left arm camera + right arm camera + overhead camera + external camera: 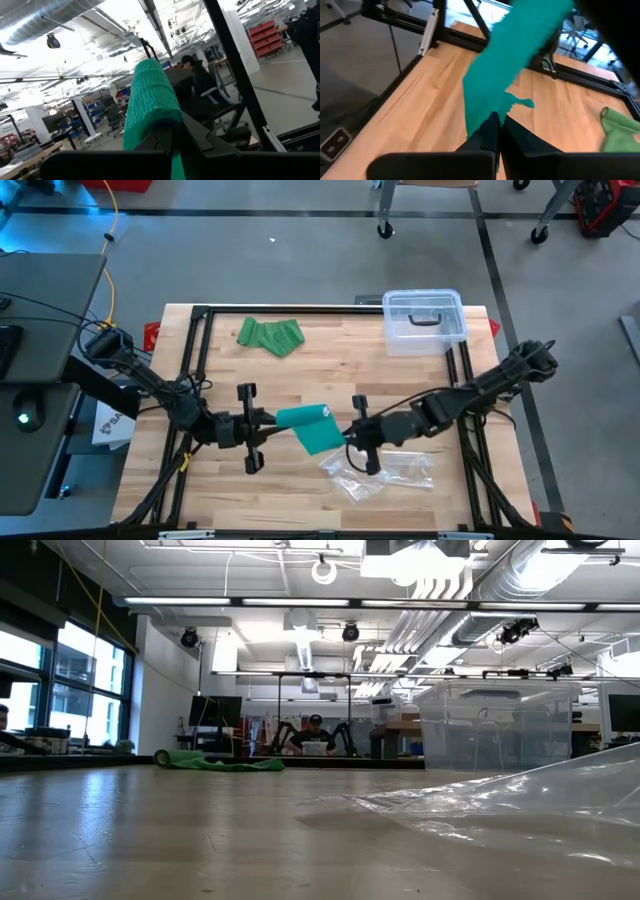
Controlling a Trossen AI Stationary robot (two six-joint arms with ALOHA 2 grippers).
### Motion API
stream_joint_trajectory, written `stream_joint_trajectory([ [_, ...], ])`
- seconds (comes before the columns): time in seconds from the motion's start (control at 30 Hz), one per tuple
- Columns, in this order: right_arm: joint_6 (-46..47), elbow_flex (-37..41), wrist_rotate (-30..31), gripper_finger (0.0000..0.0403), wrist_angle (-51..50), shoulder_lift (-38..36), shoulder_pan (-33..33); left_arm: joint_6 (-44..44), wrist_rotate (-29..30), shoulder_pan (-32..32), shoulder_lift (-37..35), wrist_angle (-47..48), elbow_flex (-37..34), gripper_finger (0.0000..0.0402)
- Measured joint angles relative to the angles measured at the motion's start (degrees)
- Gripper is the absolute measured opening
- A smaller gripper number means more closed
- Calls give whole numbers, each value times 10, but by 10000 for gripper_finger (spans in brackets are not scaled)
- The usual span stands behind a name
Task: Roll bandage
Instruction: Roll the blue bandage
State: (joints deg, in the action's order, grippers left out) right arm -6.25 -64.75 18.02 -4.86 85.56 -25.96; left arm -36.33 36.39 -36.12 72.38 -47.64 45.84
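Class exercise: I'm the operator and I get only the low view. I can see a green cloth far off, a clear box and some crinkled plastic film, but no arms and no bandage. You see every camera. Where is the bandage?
Observer: The teal bandage is stretched between the two arms near the middle of the table, as the high view shows.
Operator: Which arm has the rolled part?
Observer: The left end effector is shut on the rolled end. In the left wrist view, the roll sticks out from between its fingers.
Operator: And the right arm?
Observer: The right end effector is shut on the loose flat tail, right beside the plastic film in the high view.
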Motion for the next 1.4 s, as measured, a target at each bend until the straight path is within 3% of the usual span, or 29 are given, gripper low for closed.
stream_joint_trajectory([
  [0.2, 0, 0, -7, 0, 0, 0, -22, -18, 63, 0, 0, 27, 0, 7],
  [0.43, -2, 0, -10, 9, 0, 0, -23, -13, 79, 1, 0, 55, 0, 7],
  [0.53, -15, 0, -10, 42, -2, 0, -22, -1, 79, 1, 0, 61, 0, 7],
  [0.63, -13, -17, 14, 99, -41, 0, -22, 6, 79, 0, 0, 64, 0, 7],
  [0.87, -10, -116, 123, 227, -241, -1, -28, 21, 77, -6, 0, 79, 1, 7],
  [1.07, 18, -204, 134, 255, -377, -1, -31, 69, 61, -7, 0, 186, 40, 7],
  [1.4, -98, -215, 135, 252, -229, -1, -56, 105, 42, -7, 0, 239, 64, 7],
])
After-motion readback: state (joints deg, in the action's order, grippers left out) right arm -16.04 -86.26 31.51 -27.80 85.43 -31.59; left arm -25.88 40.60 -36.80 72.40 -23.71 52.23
